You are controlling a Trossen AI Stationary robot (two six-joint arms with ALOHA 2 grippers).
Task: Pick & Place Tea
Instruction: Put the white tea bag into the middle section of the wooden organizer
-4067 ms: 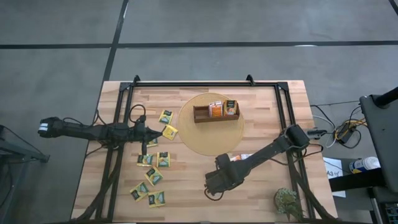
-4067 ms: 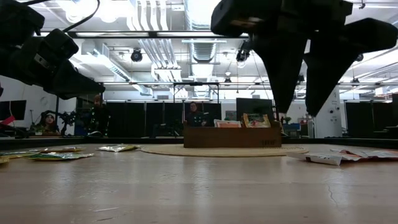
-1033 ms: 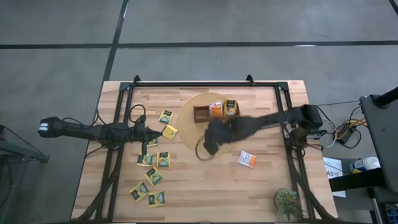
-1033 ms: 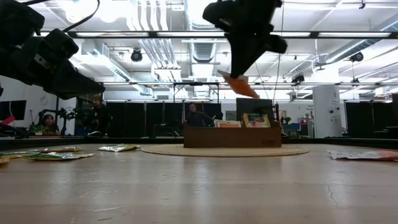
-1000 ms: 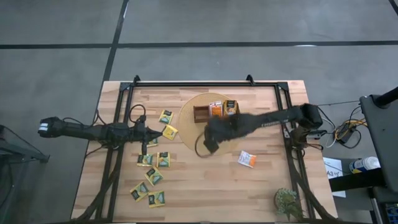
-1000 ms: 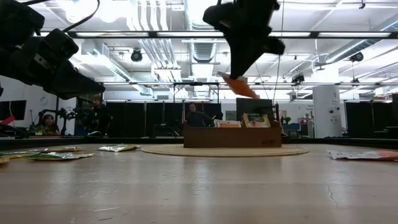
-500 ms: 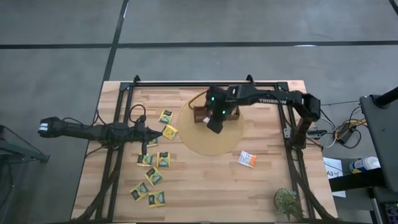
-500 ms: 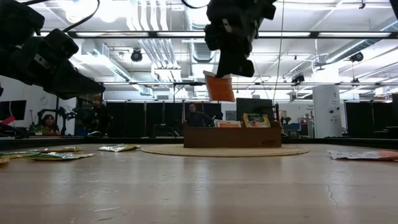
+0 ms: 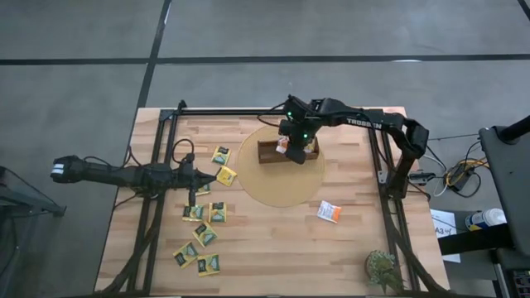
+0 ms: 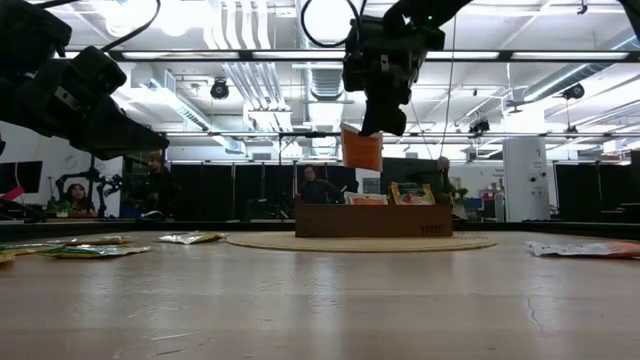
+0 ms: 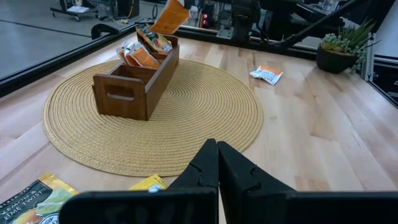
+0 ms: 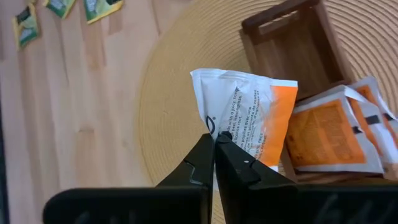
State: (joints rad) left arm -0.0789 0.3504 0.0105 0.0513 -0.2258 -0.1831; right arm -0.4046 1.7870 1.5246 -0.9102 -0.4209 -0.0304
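Above the wooden tray (image 9: 287, 152), the right tool (image 12: 214, 138) pinches a light, crinkly, easily slipped tea packet (image 12: 249, 127) by its edge.

White-and-orange tea packet (image 12: 252, 127), seemingly

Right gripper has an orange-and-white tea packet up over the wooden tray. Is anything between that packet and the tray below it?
Nothing visible does. The right gripper is shut on the tea packet, which hangs in open air above the wooden tray. Packets already fill part of the tray; its end compartment looks empty.
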